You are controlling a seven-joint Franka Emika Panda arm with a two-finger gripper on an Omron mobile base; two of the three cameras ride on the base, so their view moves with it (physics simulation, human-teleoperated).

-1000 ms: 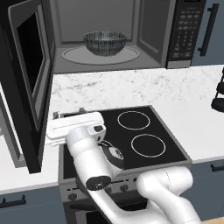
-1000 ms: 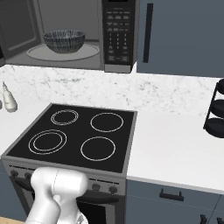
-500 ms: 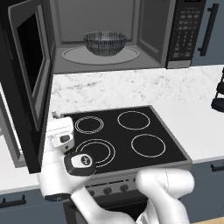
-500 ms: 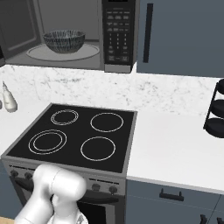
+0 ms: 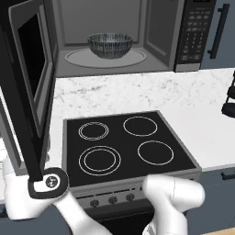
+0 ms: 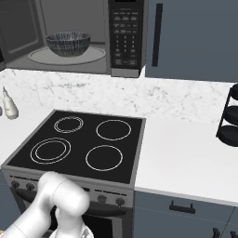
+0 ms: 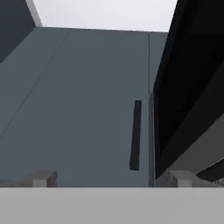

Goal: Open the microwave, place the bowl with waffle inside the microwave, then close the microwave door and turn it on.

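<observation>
Left base view. The microwave point(image 5: 114, 36) hangs above the stovetop point(image 5: 124, 147) with its cavity exposed. The microwave door point(image 5: 27, 87) is swung wide to the left, its edge facing the camera and its dark window seen from the inside. The bowl point(image 5: 110, 44) sits upright on the round glass turntable point(image 5: 75, 57), roughly centred in the cavity. The waffle cannot be made out inside the bowl from this angle. The button panel point(image 5: 195, 32) is on the right of the cavity. The arm is folded low at the bottom left, in front of the stove's knobs, below the lower edge of the open door. White speckled desk point(image 5: 202, 119) lies on both sides of the stovetop.

Right base view. Same layout from the other side: bowl point(image 6: 68, 42) on the turntable point(image 6: 95, 55), panel point(image 6: 126, 39) just right of it, blue-grey cabinet with a black handle point(image 6: 158, 35) further right. A small pale bottle point(image 6: 9, 107) stands on the desk left of the stovetop point(image 6: 79, 144). A black tiered stand point(image 6: 230, 118) is at the right edge. The arm's white elbow sits at the bottom left.

Hand view. The tool point(image 7: 111, 178) has its two tips set wide apart, nothing between them. Ahead is a blue-grey cabinet face with a black bar handle point(image 7: 135, 135); the black edge of the door point(image 7: 192, 83) fills the right side, near the right tip.
</observation>
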